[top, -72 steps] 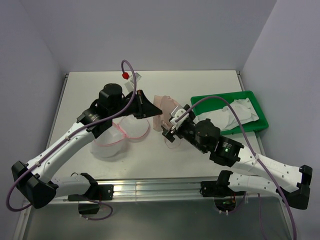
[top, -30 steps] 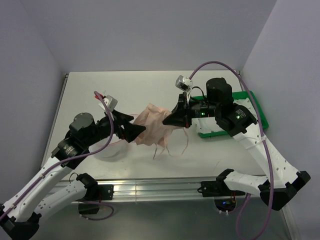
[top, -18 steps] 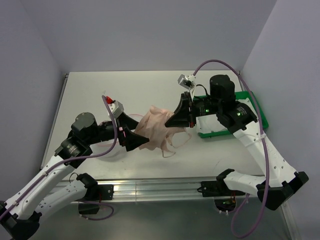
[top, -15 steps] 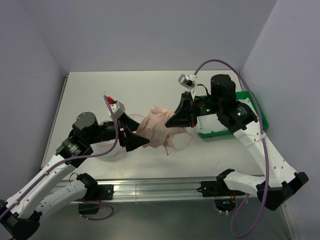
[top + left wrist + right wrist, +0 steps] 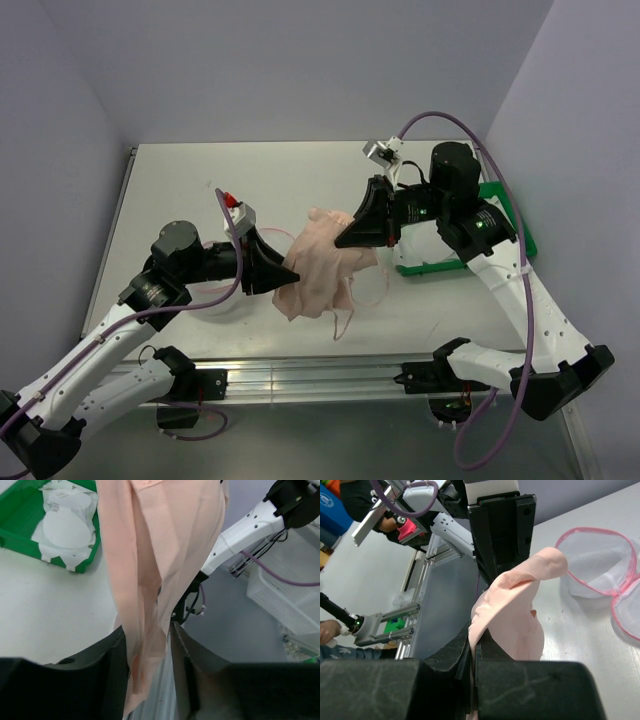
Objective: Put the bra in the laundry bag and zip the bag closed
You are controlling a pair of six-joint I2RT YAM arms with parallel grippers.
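The bra (image 5: 325, 268) is pale pink and hangs in the air between the two arms. My right gripper (image 5: 347, 240) is shut on its top edge, with the fabric (image 5: 515, 615) pinched in the right gripper (image 5: 473, 650). My left gripper (image 5: 147, 652) reaches in from the left. Its jaws are half-way in, one on each side of a hanging fold of the bra (image 5: 155, 555), and a gap shows beside the right finger. The laundry bag (image 5: 600, 565) lies open on the table, white mesh with a pink rim. In the top view the laundry bag (image 5: 218, 303) is mostly under the left arm.
A green tray (image 5: 503, 205) with white mesh items stands at the right edge of the table, just behind the right arm. The same green tray (image 5: 20, 537) shows in the left wrist view. The table's front rail runs below the hanging fabric.
The left gripper has moved right onto the hanging bra and its jaws have opened part-way from shut. The right gripper has risen and closed on the bra.
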